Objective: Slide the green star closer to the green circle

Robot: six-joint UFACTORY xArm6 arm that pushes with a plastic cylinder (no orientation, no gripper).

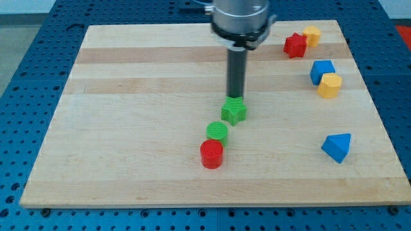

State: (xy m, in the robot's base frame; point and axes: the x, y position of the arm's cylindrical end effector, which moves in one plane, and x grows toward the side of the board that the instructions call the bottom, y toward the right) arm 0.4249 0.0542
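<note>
The green star lies near the middle of the wooden board. The green circle sits just below and to the left of it, close by or touching. My tip stands at the star's top edge, touching it or nearly so, on the side away from the green circle. The rod rises straight up to the arm's grey flange at the view's top.
A red cylinder touches the green circle from below left. At the view's top right are a red star and a yellow block. A blue block, a yellow hexagon and a blue triangle stand at the right.
</note>
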